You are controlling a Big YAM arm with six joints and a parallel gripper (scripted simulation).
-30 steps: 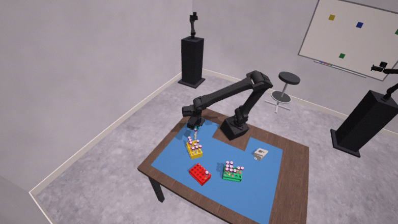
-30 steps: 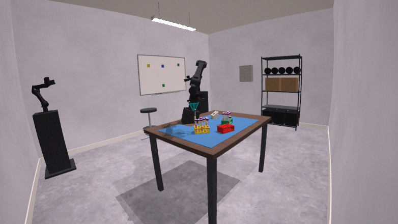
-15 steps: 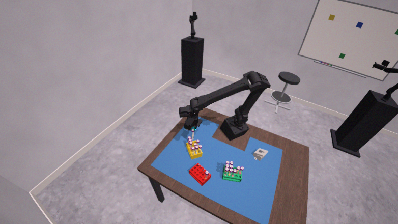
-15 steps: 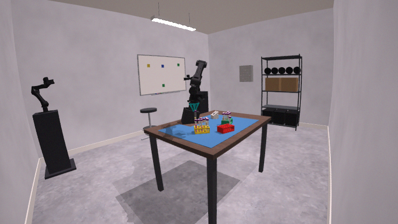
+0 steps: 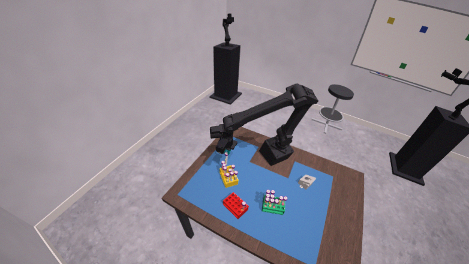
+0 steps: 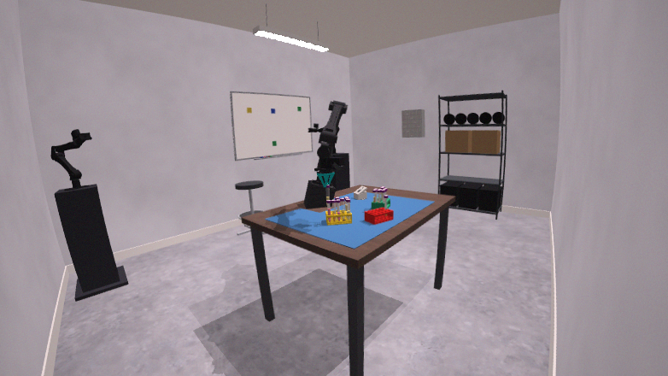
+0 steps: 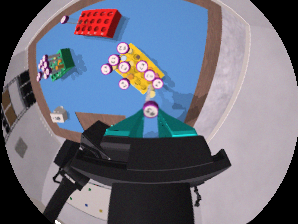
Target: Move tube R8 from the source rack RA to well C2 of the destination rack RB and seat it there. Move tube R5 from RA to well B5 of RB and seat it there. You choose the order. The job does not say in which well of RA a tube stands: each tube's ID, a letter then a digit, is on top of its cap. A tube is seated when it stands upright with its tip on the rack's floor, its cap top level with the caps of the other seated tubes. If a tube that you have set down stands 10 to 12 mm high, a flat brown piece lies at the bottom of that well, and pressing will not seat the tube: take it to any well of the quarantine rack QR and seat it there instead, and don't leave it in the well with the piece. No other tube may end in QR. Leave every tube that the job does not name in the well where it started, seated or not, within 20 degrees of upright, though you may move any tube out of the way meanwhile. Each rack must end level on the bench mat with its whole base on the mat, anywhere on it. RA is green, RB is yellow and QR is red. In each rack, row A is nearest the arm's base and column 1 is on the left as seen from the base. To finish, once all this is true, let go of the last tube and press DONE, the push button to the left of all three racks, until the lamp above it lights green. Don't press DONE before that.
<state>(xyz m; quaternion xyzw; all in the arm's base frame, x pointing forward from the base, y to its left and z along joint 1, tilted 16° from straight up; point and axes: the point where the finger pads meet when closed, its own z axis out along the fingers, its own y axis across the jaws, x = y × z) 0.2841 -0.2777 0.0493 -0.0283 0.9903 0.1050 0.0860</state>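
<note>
My gripper (image 5: pixel 226 152) is shut on a tube (image 5: pixel 225 159) with a purple-rimmed white cap and holds it upright in the air, just above the near end of the yellow rack RB (image 5: pixel 228 176). In the wrist view the held tube (image 7: pixel 150 111) shows between the teal fingers, with RB (image 7: pixel 135 70) and its several capped tubes ahead. I cannot read the cap's ID. The green rack RA (image 5: pixel 277 205) holds several tubes. The red rack QR (image 5: pixel 235 204) holds one tube at its right end (image 5: pixel 243 203).
The white DONE button box (image 5: pixel 307 181) sits on the blue mat near the arm's base (image 5: pixel 276 151). In the exterior view the yellow rack (image 6: pixel 338 216), the red rack (image 6: pixel 377 214) and the green rack (image 6: pixel 380 202) stand on the mat.
</note>
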